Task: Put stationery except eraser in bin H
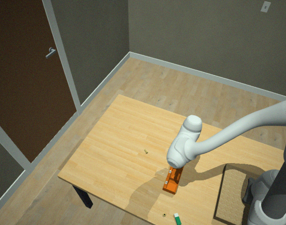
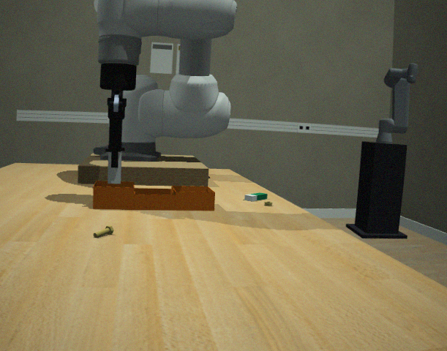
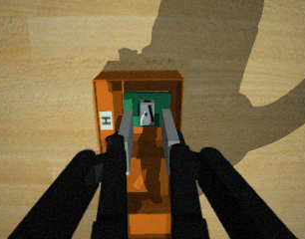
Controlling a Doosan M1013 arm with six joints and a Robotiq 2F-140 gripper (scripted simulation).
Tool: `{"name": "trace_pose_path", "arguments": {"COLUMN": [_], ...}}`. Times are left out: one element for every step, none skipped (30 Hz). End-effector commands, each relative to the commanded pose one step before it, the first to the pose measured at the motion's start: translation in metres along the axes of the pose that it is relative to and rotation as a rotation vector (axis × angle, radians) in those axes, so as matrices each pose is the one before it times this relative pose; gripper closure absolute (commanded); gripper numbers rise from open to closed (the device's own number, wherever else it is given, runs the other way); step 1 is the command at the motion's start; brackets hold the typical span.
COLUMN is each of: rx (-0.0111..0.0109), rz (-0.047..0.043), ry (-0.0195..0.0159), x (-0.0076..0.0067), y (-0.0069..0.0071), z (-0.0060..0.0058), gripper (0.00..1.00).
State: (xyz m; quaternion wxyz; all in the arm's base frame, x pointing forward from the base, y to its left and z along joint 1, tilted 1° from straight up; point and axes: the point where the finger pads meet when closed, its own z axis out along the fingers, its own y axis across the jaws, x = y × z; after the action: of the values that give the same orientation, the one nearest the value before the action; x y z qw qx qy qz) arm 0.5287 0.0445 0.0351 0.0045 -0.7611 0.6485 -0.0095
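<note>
The orange bin marked H (image 1: 169,189) (image 2: 155,199) (image 3: 99,100) stands flat on the table. In the wrist view a small grey metal pencil sharpener (image 3: 147,112) lies inside its far end, on top of a flat green item (image 3: 166,100). My gripper (image 2: 114,175) (image 3: 147,122) reaches straight down into that end of the bin. Its fingers stand open on either side of the sharpener, with a gap on both sides. In the top view the wrist hides the fingers.
A green and white eraser (image 1: 177,218) (image 2: 255,196) and a small nut (image 1: 164,214) (image 2: 268,202) lie near the table edge. A brass bolt (image 1: 145,151) (image 2: 103,231) lies mid-table. A brown mat (image 1: 231,191) (image 2: 159,173) lies by the robot base.
</note>
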Motion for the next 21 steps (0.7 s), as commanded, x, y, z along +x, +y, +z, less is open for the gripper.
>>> {"name": "trace_pose_path", "arguments": {"rx": [0.00007, 0.0, 0.0, 0.0, 0.0, 0.0, 0.0, 0.0, 0.0, 0.0, 0.0, 0.0, 0.0, 0.0, 0.0, 0.0, 0.0, 0.0, 0.0, 0.0, 0.0], "rz": [-0.00002, 0.0, 0.0, 0.0, 0.0, 0.0, 0.0, 0.0, 0.0, 0.0, 0.0, 0.0, 0.0, 0.0, 0.0, 0.0, 0.0, 0.0, 0.0, 0.0, 0.0], "ry": [-0.00019, 0.0, 0.0, 0.0, 0.0, 0.0, 0.0, 0.0, 0.0, 0.0, 0.0, 0.0, 0.0, 0.0, 0.0, 0.0, 0.0, 0.0, 0.0, 0.0, 0.0], "x": [-0.00004, 0.0, 0.0, 0.0, 0.0, 0.0, 0.0, -0.0002, 0.0, 0.0, 0.0, 0.0, 0.0, 0.0, 0.0, 0.0, 0.0, 0.0, 0.0, 0.0, 0.0], "y": [0.0, 0.0, 0.0, 0.0, 0.0, 0.0, 0.0, -0.00014, 0.0, 0.0, 0.0, 0.0, 0.0, 0.0, 0.0, 0.0, 0.0, 0.0, 0.0, 0.0, 0.0], "z": [-0.00363, -0.00133, -0.005, -0.005, -0.00473, 0.0, 0.0, 0.0, 0.0, 0.0, 0.0, 0.0, -0.004, -0.004, -0.004, -0.004, -0.004, -0.004, -0.004, -0.004, -0.004], "gripper": [0.74, 0.74, 0.74, 0.74, 0.74, 0.74, 0.74, 0.74, 0.74, 0.74, 0.74, 0.74, 0.0, 0.0, 0.0, 0.0, 0.0, 0.0, 0.0, 0.0, 0.0]}}
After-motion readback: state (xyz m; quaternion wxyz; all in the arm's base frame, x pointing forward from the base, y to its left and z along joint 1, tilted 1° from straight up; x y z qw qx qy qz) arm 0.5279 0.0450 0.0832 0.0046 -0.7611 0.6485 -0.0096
